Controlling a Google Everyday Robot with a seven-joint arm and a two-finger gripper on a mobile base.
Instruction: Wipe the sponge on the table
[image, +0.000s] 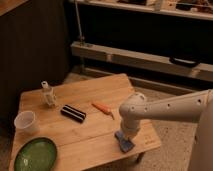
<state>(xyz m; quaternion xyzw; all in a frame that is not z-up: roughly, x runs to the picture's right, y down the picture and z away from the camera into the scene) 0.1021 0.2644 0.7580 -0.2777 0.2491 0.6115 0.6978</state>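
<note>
Near the front right corner of the low light wooden plank table (90, 132) I see the small flat blue rectangular sponge (126, 145), long axis diagonal, far-left to near-right. Gripper (124, 135) sits on its middle; I cannot tell its grip.

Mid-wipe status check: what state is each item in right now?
tool: down on sponge, near the front right corner of the table
sponge: flat on table
black bar: lying flat
orange stick: lying flat
cup: upright
white bottle: upright
green plate: flat, empty
</note>
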